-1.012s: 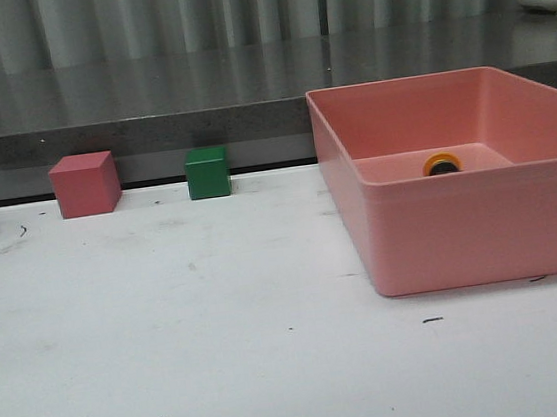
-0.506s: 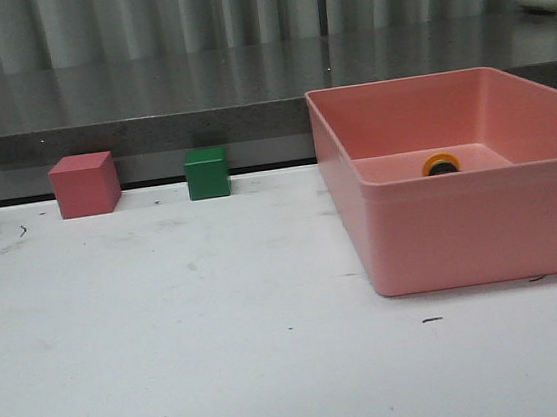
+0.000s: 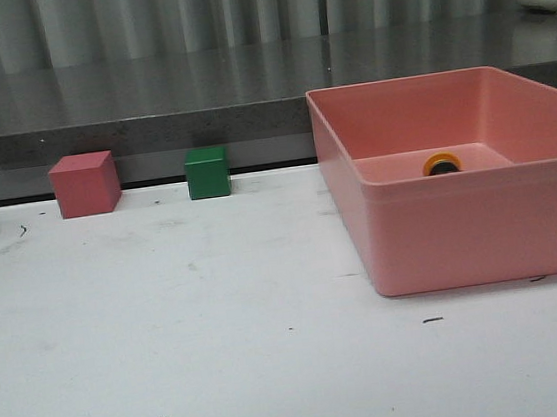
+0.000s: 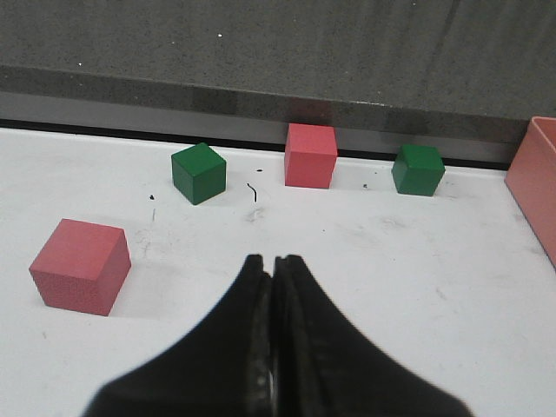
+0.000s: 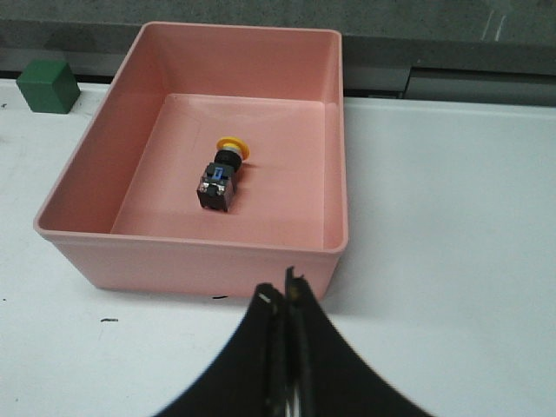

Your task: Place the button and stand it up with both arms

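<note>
The button (image 5: 223,174) lies on its side on the floor of the pink bin (image 5: 200,252), yellow cap toward the far wall, black-and-clear base nearer my right gripper. In the front view only its yellow cap (image 3: 441,163) and some of the black part behind it show over the bin's near wall (image 3: 482,231). My right gripper (image 5: 283,291) is shut and empty, hanging over the white table just outside the bin's near wall. My left gripper (image 4: 272,261) is shut and empty above bare table, apart from the cubes. Neither gripper shows in the front view.
A pink cube (image 4: 81,265) sits close to the left gripper. Further back along the table's rear edge stand a green cube (image 4: 199,172), a pink cube (image 4: 310,155) and a green cube (image 4: 418,169). A dark counter (image 3: 145,93) runs behind the table.
</note>
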`<act>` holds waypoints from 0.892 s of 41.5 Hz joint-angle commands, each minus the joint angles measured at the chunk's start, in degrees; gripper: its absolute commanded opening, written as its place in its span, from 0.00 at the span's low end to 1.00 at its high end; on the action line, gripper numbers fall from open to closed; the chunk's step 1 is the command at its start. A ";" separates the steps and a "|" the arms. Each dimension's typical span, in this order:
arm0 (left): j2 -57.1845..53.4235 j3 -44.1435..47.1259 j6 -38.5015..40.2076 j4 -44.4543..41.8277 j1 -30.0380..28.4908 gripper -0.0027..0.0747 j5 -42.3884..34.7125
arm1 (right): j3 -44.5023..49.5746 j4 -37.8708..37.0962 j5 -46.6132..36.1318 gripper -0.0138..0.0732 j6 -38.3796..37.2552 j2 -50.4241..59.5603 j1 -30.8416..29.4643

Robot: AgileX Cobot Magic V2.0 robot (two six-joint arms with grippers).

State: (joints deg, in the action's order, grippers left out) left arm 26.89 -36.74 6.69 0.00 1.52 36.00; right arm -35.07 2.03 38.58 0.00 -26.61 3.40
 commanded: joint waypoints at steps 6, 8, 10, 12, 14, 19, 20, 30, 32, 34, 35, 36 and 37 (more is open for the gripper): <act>2.45 -1.95 -0.01 -0.43 0.06 0.07 -4.57 | -2.03 -0.58 -2.27 0.20 0.00 -3.61 0.02; 2.53 -1.95 -0.01 -0.66 0.06 0.19 -4.58 | -2.03 -0.58 -1.99 0.33 0.00 -4.05 0.02; 2.53 -1.95 -0.01 -0.68 0.06 0.33 -4.87 | -2.03 -0.64 -1.81 0.48 0.00 -4.52 0.02; 2.53 -1.95 -0.01 -0.68 0.06 0.47 -5.12 | -2.03 -0.64 -1.76 0.63 0.34 -4.84 0.02; 2.53 -1.95 -0.01 -0.68 0.06 0.58 -5.12 | -2.03 -0.64 -1.76 0.76 0.00 -5.18 0.02; 2.53 -1.95 -0.01 0.00 1.12 0.66 -4.91 | -2.03 -0.64 -1.98 0.88 0.00 -5.45 0.02; 2.53 -1.95 -0.01 0.00 1.63 0.65 -4.91 | -2.10 -0.64 -2.08 0.88 0.00 -5.45 0.02; 2.53 -2.27 -1.43 -0.31 10.90 0.65 -3.13 | -8.06 1.21 2.25 0.88 1.05 -10.36 0.64; 2.53 -2.27 -1.67 -0.31 12.43 0.65 -2.65 | -9.79 2.70 3.59 0.88 2.80 -12.58 1.26; 2.53 -2.27 -1.67 -0.43 13.46 0.65 -2.42 | -11.26 4.21 4.76 0.88 4.39 -14.72 2.22; 2.53 -2.27 -1.67 -0.43 14.01 0.65 -2.42 | -12.22 5.26 5.50 0.88 5.39 -16.18 2.72; 2.53 -2.27 -1.67 -0.43 14.36 0.65 -2.42 | -12.93 6.22 6.00 0.88 5.94 -17.59 3.48; 2.53 -2.27 -1.67 -0.43 14.65 0.65 -2.42 | -13.88 6.81 6.54 0.88 6.49 -18.61 4.33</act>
State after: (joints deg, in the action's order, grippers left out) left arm 28.79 -36.88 5.27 -0.62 14.67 37.12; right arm -44.96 6.01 46.51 3.79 -41.96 6.10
